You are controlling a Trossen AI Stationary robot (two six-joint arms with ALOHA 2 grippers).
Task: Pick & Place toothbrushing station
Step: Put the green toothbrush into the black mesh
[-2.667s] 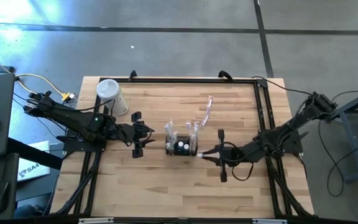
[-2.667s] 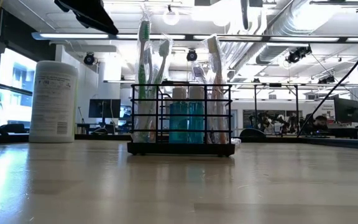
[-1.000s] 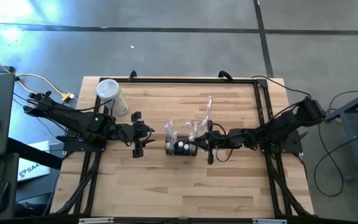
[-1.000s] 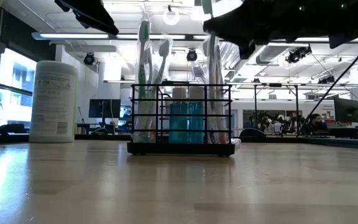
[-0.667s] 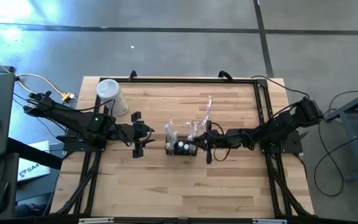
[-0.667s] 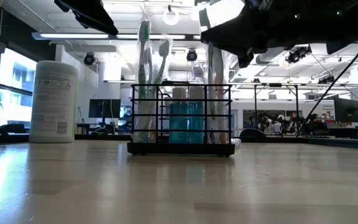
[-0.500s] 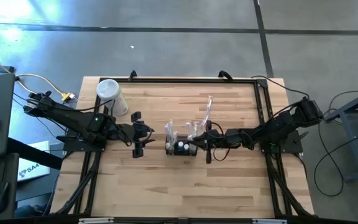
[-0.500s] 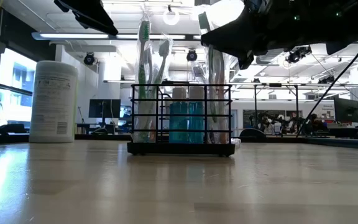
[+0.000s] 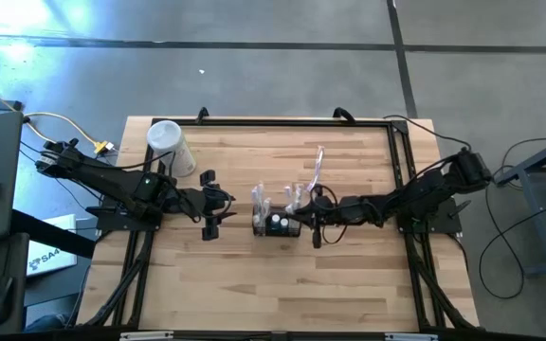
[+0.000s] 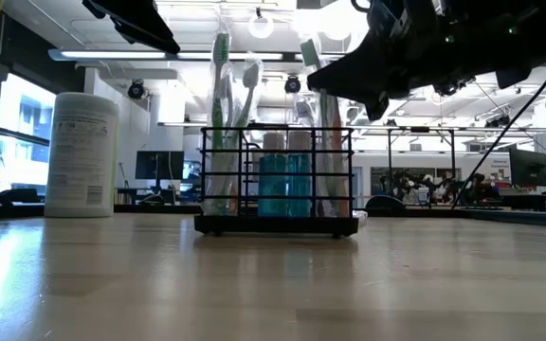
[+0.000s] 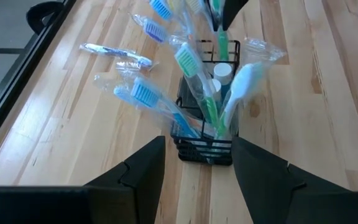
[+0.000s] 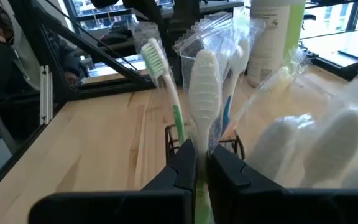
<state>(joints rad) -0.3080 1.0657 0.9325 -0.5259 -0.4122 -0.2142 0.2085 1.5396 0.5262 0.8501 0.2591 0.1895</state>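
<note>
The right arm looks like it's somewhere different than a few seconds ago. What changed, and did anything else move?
The right gripper travelled leftward across the table from open wood to the right end of the black caddy. It is now shut on a wrapped toothbrush standing there. The left gripper stayed open, hovering left of the caddy. The caddy, the white canister and the loose toothbrush on the table did not shift.

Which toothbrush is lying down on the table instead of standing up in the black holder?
The wrapped toothbrush lying flat on the wood, alone beyond the black caddy. All the others stand upright or leaning inside that caddy.
</note>
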